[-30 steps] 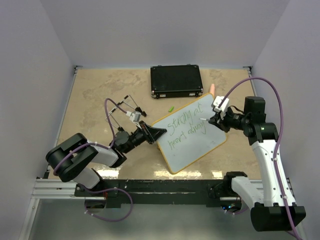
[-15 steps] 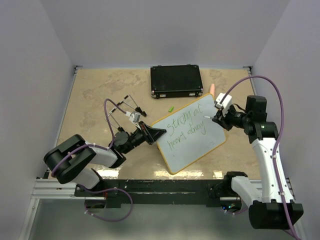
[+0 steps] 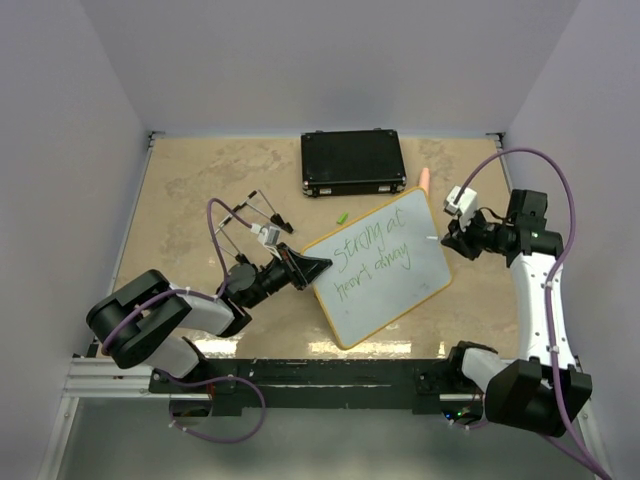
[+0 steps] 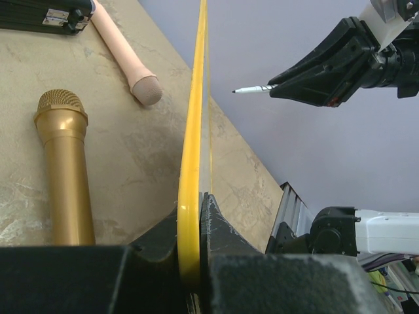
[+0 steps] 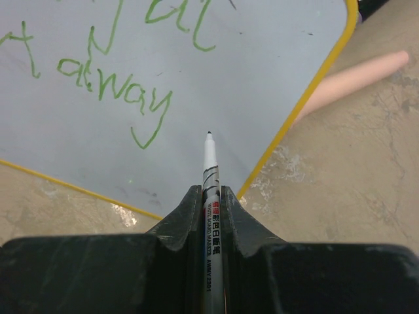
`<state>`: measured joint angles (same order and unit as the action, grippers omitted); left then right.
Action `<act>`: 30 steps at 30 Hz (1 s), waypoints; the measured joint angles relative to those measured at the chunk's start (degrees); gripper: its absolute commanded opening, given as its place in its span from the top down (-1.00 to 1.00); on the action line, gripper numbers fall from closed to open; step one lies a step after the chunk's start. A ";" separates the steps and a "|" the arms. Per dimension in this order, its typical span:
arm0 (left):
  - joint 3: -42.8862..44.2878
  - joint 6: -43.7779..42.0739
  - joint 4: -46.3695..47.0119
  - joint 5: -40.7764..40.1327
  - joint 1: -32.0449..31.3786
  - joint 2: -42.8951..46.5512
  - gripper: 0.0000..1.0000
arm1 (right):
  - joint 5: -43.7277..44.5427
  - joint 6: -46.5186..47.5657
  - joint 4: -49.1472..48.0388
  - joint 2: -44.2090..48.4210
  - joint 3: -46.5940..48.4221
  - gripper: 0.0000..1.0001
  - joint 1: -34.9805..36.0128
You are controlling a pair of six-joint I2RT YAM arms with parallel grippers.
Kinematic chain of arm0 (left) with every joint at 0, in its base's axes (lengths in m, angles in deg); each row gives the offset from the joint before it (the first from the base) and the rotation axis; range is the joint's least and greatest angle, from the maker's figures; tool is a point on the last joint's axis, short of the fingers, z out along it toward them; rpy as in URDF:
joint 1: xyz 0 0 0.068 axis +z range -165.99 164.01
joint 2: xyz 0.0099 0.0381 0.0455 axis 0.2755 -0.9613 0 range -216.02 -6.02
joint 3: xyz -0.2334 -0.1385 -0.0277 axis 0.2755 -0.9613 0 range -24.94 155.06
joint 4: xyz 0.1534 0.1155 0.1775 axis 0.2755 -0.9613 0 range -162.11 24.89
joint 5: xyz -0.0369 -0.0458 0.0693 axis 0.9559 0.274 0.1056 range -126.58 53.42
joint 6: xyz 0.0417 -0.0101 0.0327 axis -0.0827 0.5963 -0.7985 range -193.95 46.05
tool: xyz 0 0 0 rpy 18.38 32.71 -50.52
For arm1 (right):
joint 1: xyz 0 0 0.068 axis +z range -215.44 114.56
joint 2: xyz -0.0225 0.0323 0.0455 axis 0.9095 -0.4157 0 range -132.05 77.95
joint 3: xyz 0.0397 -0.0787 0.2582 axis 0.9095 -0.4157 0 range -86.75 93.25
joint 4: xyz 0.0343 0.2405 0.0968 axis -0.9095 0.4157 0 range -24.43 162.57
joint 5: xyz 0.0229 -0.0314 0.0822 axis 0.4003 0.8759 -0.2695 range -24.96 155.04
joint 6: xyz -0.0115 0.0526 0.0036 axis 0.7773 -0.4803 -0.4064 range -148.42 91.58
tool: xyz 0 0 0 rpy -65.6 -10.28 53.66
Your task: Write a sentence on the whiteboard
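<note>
Pulling back from the whiteboard [image 3: 385, 300], our right gripper [image 3: 458, 240] has shifted a little toward the board's right rim since a second ago, when its pen tip stood at the end of the lettering. Its fingers are clamped on a white marker [image 5: 209, 170], which sticks straight out between them. The tip now stands clear of the white surface, close to the rim and no longer touching it. The left wrist view shows that gap plainly, with the marker [image 4: 252, 89] and right gripper [image 4: 280, 87] well off the face of the board.

Our left gripper [image 3: 305, 268] has not shifted. It is closed on the board's left edge, the yellow rim [image 4: 192, 131] pinched between its fingers, and it holds the panel tilted.

On the board the sentence [image 3: 372, 258] runs in green, two lines slanting with the panel; its last word ends just short of the marker tip in the right wrist view [image 5: 118, 85].

Beyond the board's top corner lies a pink stick [image 3: 424, 179]. A black case [image 3: 352, 162] sits farther back from the board, with a small green bit [image 3: 341, 217] between them. Behind the board's back face, a gold microphone [image 4: 62, 170] lies on the table.
</note>
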<state>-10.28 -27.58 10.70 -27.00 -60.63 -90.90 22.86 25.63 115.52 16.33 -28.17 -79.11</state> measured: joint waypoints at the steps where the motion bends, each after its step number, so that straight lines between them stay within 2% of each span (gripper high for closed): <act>1: 0.00 -0.02 0.00 0.00 0.00 0.02 1.00 | -0.55 1.03 0.37 -0.11 -0.22 1.00 0.00; 11: 0.00 -0.02 -0.24 0.00 0.00 0.13 1.00 | -4.17 4.07 -0.48 -0.15 -4.57 1.00 0.37; 22: 0.02 -0.02 -0.28 -0.15 -0.09 0.13 1.00 | -5.29 -0.37 -7.89 -0.28 -5.40 1.00 5.09; 30: 0.02 -0.02 -0.24 -0.20 -0.11 0.13 1.00 | -3.69 -1.68 -9.31 -0.24 -6.27 1.00 5.62</act>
<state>-10.26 -27.60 10.46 -27.20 -60.74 -90.77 19.17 23.94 106.21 16.08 -34.44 -73.49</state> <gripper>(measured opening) 0.087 0.131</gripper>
